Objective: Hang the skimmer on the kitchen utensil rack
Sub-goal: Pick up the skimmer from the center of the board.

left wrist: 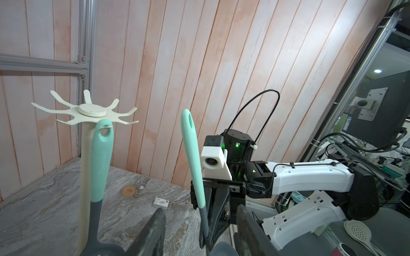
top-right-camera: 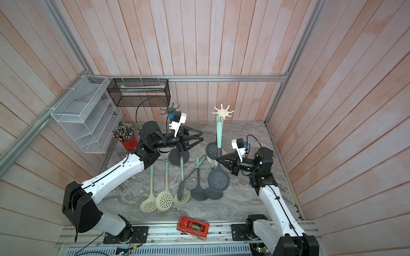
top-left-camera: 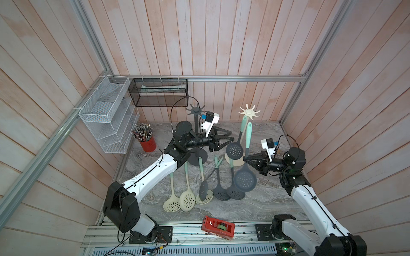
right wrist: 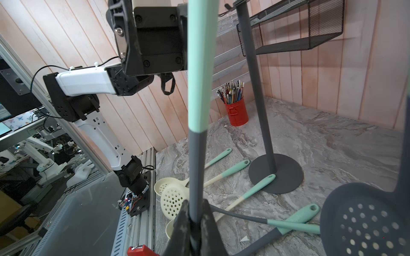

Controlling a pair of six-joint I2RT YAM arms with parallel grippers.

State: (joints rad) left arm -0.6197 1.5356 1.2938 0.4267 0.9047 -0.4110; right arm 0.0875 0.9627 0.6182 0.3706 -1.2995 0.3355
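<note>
Beside cream rack [top-left-camera: 249, 112]: right pincer [top-left-camera: 244, 159] clamps skimmer [top-left-camera: 245, 180] shaft; left pincer [top-left-camera: 231, 136] half-open, empty.

My skimmer [top-left-camera: 245, 180] has a mint-green handle and a dark grey head dotted with round holes. There's a cream rack [top-left-camera: 249, 112], a charcoal rack [top-left-camera: 196, 124] and a bright red pencil cup [top-left-camera: 148, 144]. The tabletop [top-left-camera: 266, 199] is grey marble with swirly brownish veins, and the walls [top-left-camera: 221, 44] are pale pinkish planks.

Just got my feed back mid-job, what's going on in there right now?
The right gripper is shut on the grey shaft of a dark skimmer, holding it upright beside the cream rack, not yet hooked. A second skimmer already hangs there. The left gripper is open and empty. Spare skimmers lie on the table.
</note>
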